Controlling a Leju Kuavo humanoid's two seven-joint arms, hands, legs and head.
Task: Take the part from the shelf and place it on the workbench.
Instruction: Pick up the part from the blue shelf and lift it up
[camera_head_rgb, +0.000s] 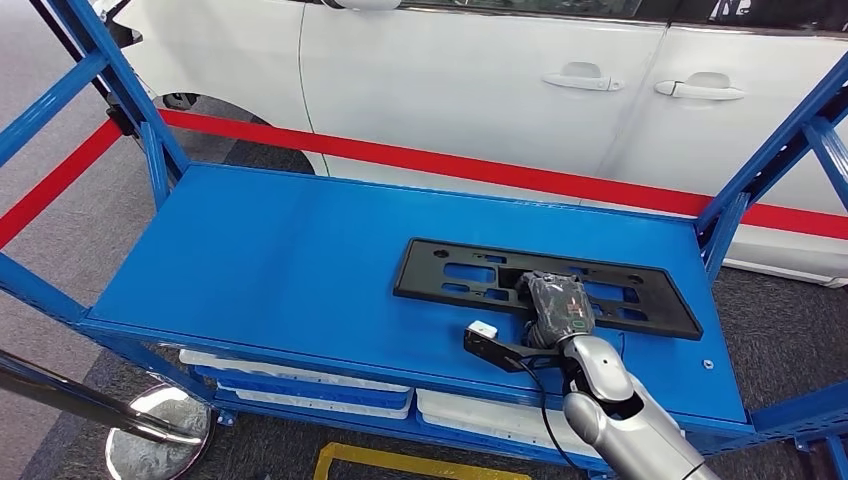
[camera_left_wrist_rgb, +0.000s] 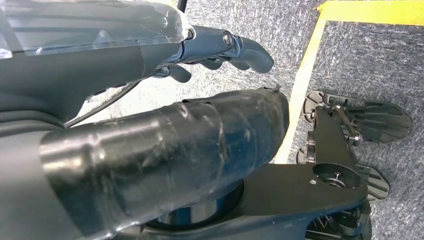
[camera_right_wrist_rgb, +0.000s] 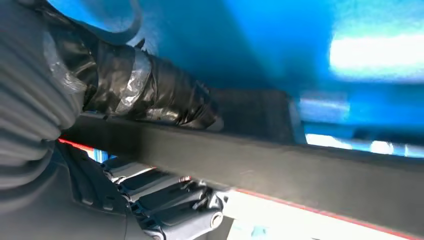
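The black plate (camera_head_rgb: 545, 285) lies near the shelf's (camera_head_rgb: 250, 260) front right edge; right hand (camera_head_rgb: 558, 305) grips its near edge; lifting and the workbench remain; left hand (camera_left_wrist_rgb: 220, 50) hangs empty, fingers loosely apart.

Head high, downward — wrists close-in

You see a black part (camera_head_rgb: 545, 283) on a blue shelf (camera_head_rgb: 270, 260), a white car (camera_head_rgb: 480, 80), and a red stripe (camera_head_rgb: 450, 162).

Shelf deck (camera_head_rgb: 270, 260) bare left of part (camera_head_rgb: 450, 275); blue uprights (camera_head_rgb: 150, 150) flank both ends.
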